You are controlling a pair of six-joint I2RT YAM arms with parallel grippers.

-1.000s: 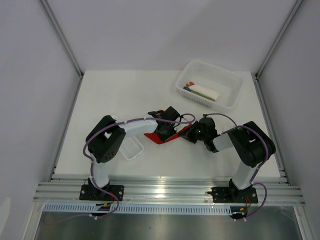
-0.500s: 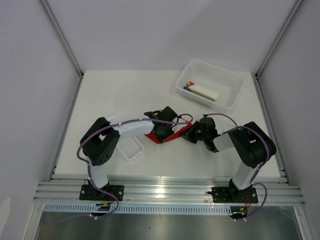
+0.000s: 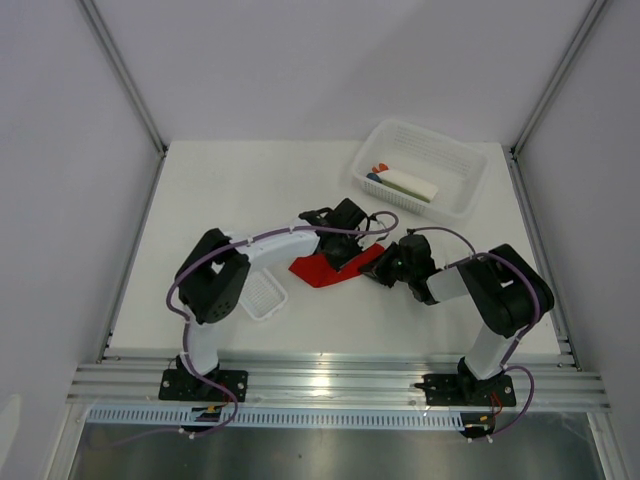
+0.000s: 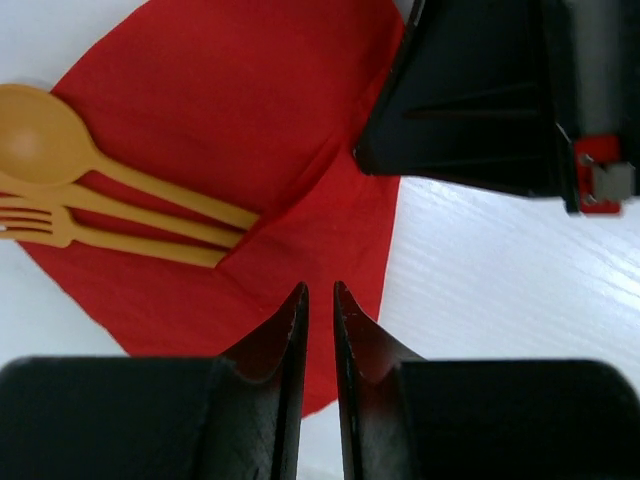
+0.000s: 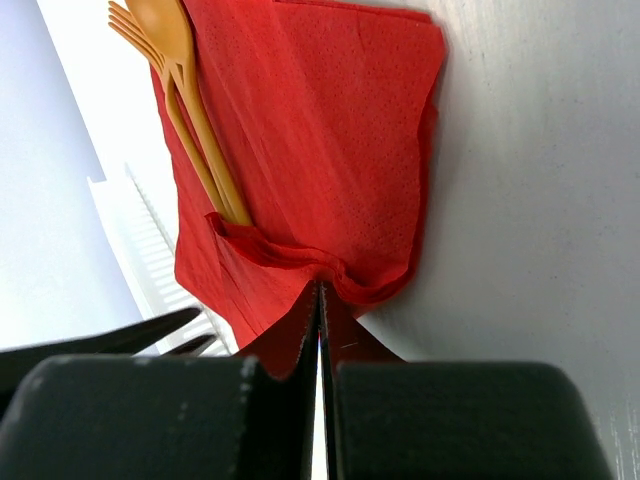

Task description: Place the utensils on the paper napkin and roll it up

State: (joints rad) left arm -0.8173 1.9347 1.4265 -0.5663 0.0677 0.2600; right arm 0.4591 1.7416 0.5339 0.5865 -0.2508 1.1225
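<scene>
The red paper napkin (image 3: 315,270) lies crumpled at the table's middle. In the left wrist view the napkin (image 4: 250,120) carries the orange utensils (image 4: 120,205), a spoon and a fork side by side, their handles tucked under a fold. My left gripper (image 4: 320,290) hovers over the napkin's edge, jaws a narrow gap apart with nothing between them. From above, the left gripper (image 3: 347,248) is at the napkin's far side. My right gripper (image 5: 320,285) is shut on a raised fold of the napkin (image 5: 320,130), beside the utensils (image 5: 190,120). The right gripper (image 3: 378,268) sits at the napkin's right corner.
A white mesh basket (image 3: 462,192) with white, blue and red items stands at the back right. A narrow white tray (image 3: 262,297) lies beside the left arm, left of the napkin. The two grippers are close together over the napkin.
My left gripper has lifted off the napkin and drawn back toward the far side, jaws parting slightly. More of the red napkin shows. The right gripper has kept its pinch.
</scene>
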